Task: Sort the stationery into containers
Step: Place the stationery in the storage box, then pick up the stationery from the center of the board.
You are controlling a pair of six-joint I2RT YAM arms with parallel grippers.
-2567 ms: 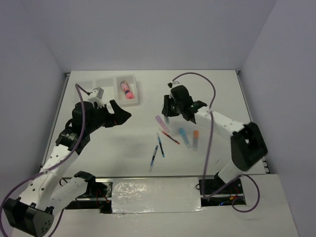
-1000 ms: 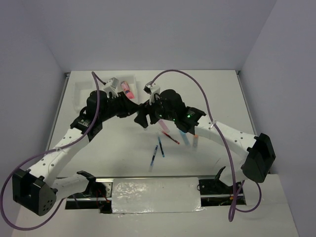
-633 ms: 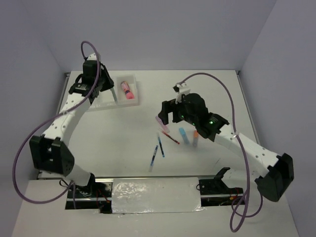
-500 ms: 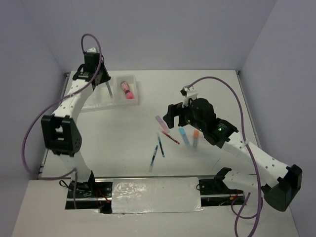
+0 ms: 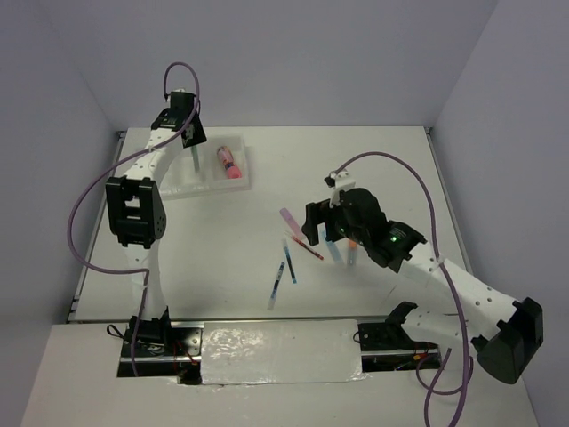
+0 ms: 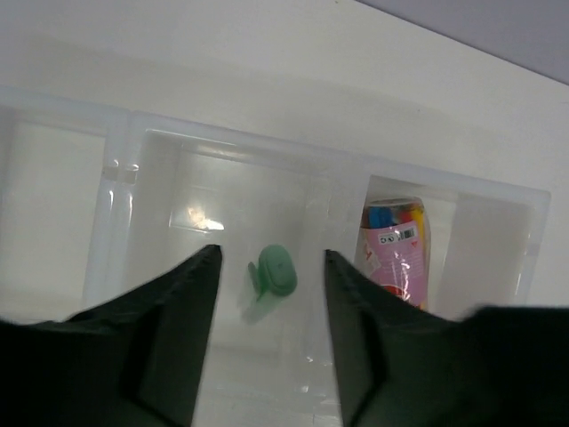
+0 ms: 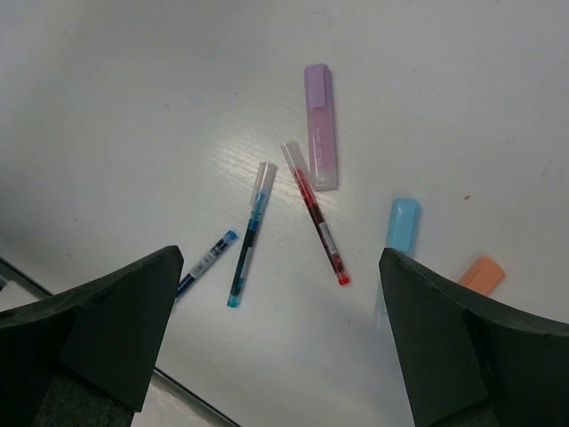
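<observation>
A green highlighter (image 6: 272, 271) shows end-on inside the middle one of the three joined white containers (image 6: 249, 147). My left gripper (image 6: 270, 253) hangs open right above it, with a gap on each side. A pink tube (image 6: 391, 253) lies in the right bin. On the table lie a lilac highlighter (image 7: 320, 138), a red pen (image 7: 316, 213), two blue pens (image 7: 249, 233), a blue highlighter (image 7: 402, 224) and an orange-capped one (image 7: 482, 274). My right gripper (image 7: 281, 258) hovers wide open over them, holding nothing.
The containers (image 5: 178, 187) sit at the table's far left corner, with the left gripper (image 5: 193, 149) above them. The right gripper (image 5: 318, 227) is mid-table above the loose stationery. Purple cables loop off both arms.
The left arm swung from mid-table to the containers and its jaws opened over the middle bin. The right arm pulled back over the pens and opened wide.
</observation>
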